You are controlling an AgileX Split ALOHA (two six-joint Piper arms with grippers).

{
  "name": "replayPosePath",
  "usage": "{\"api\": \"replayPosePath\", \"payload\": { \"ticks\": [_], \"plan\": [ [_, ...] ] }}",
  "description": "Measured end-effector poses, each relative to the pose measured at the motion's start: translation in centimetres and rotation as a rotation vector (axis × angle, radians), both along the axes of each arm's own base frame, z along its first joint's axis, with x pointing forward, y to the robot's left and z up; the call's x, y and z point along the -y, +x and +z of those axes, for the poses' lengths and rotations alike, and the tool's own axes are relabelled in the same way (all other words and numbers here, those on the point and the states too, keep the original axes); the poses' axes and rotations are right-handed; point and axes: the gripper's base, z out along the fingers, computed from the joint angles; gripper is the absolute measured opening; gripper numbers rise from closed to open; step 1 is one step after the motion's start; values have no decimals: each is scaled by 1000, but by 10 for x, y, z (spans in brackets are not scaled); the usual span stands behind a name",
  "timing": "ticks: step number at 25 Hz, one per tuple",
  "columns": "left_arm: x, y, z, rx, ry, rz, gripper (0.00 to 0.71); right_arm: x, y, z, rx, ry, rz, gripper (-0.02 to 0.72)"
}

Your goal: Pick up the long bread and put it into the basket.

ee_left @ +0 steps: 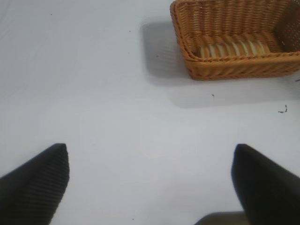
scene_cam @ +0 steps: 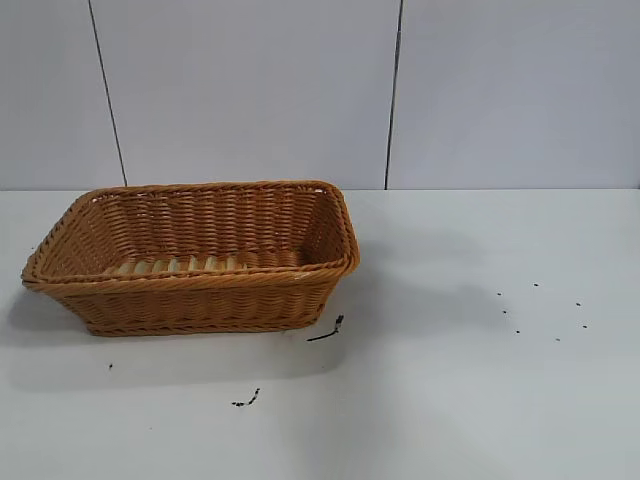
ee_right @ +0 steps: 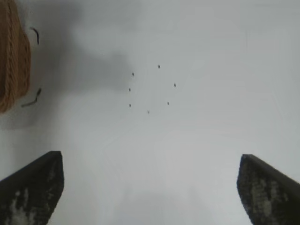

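Observation:
The orange-brown wicker basket (scene_cam: 200, 290) stands on the white table at the left. The long bread (scene_cam: 180, 265), ridged pale beige and tan, lies inside it along the near wall, partly hidden by the rim. In the left wrist view the basket (ee_left: 234, 65) is far off with the bread (ee_left: 233, 48) in it. My left gripper (ee_left: 150, 183) is open and empty above bare table. My right gripper (ee_right: 150, 187) is open and empty above bare table; the basket's wall (ee_right: 11, 61) shows at that view's edge. Neither arm shows in the exterior view.
Small black marks lie on the table: a short streak (scene_cam: 327, 332) by the basket's near right corner, another (scene_cam: 247, 399) in front, and a scatter of dots (scene_cam: 545, 310) at the right. A white panelled wall stands behind the table.

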Motion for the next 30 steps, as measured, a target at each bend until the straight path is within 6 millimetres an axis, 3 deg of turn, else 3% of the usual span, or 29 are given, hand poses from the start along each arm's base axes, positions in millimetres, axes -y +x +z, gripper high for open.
{"api": "replayPosePath", "payload": {
  "ticks": [5, 9, 14, 21, 30],
  "plan": [
    [0, 0, 0, 0, 0, 0, 693, -2, -54, -30, 144, 6, -24, 690],
    [0, 0, 0, 0, 0, 0, 693, -3, -79, -49, 278, 9, -38, 690],
    [0, 0, 0, 0, 0, 0, 693, -4, -94, -51, 412, 6, -40, 690],
    [0, 0, 0, 0, 0, 0, 693, -4, -102, -49, 467, 8, -39, 690],
    [0, 0, 0, 0, 0, 0, 693, -6, -134, -47, 658, 38, 42, 690]
  ]
}}
